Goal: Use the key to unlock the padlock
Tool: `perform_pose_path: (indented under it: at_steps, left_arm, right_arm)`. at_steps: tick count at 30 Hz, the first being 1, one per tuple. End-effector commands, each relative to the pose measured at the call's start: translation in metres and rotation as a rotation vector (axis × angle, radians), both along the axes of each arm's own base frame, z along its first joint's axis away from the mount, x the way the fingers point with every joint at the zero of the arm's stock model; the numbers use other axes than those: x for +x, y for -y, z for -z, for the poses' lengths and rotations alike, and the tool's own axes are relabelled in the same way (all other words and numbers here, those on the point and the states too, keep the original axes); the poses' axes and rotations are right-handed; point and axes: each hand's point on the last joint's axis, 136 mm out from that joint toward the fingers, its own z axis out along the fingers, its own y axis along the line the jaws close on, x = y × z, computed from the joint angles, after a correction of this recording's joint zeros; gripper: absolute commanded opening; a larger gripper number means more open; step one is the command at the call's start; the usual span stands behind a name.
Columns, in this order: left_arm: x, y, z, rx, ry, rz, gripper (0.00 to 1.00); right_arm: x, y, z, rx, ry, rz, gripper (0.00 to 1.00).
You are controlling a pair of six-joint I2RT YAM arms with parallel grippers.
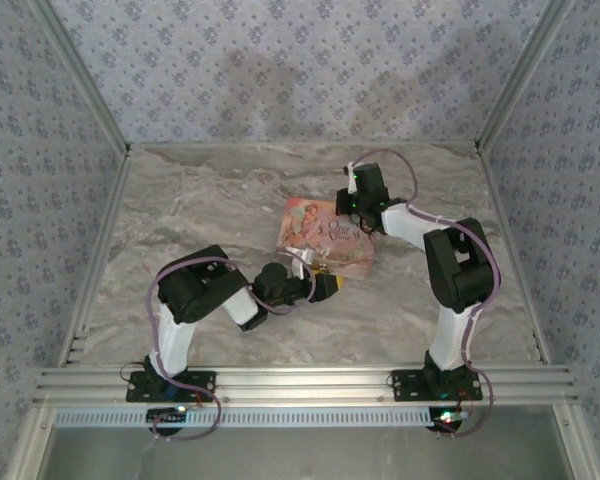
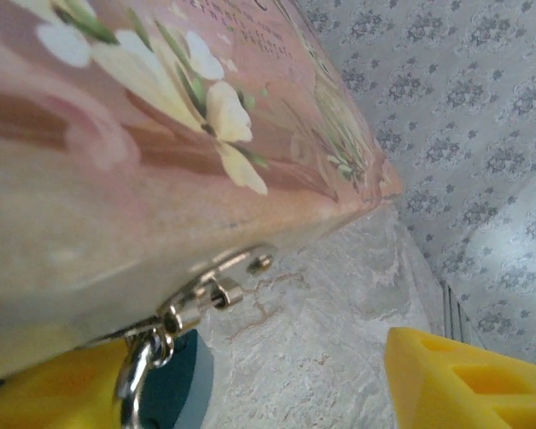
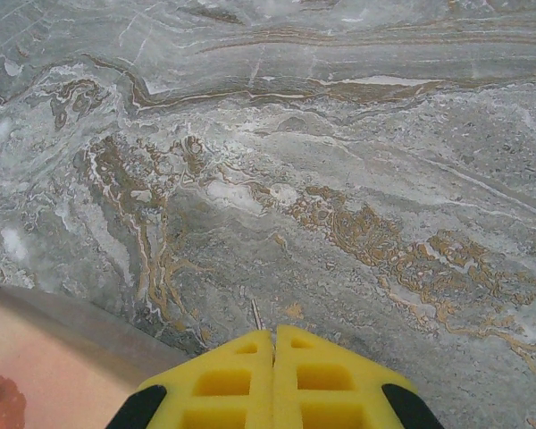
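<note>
1. Left gripper jaws stand wide and clamp nothing, with yellow fingers at the lower left and lower right of the wrist view
2. Padlock hangs at bottom left between them, right against the lower-left finger and well apart from the other; its shackle runs through the hasp on the pink box
3. Right gripper jaws are pressed together at bottom centre; a thin pale sliver pokes from the seam, probably the key, pinched
4. Right gripper is over bare table, box corner at lower left of its view
5. Step, my read: getting hold of the padlock, key not yet brought to it
6. Next: left closes on the padlock body with the keyhole left free, then right carries the key round and lines up its tip; keyhole not visible here
</note>
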Motion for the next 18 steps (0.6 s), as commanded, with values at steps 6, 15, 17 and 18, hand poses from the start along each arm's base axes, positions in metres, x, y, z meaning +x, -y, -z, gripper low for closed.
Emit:
perform_pose_path:
  at_steps: [6,15,17,18]
  left_arm:
    - [0.012,-0.01,-0.002,-0.03,-0.017,-0.033,0.49]
    - [0.01,-0.026,0.015,-0.001,-0.077,-0.058,0.42]
    - [0.01,-0.028,0.017,0.0,-0.09,-0.058,0.38]
    - [0.01,-0.028,0.018,0.0,-0.096,-0.054,0.37]
  right_arm:
    - [-0.028,0.007,0.034,-0.04,-0.143,0.001,0.0]
    - [-0.028,0.008,0.034,-0.041,-0.142,0.002,0.0]
    - [-0.027,0.008,0.034,-0.04,-0.142,0.001,0.0]
    - [-0.027,0.008,0.034,-0.04,-0.142,0.001,0.0]
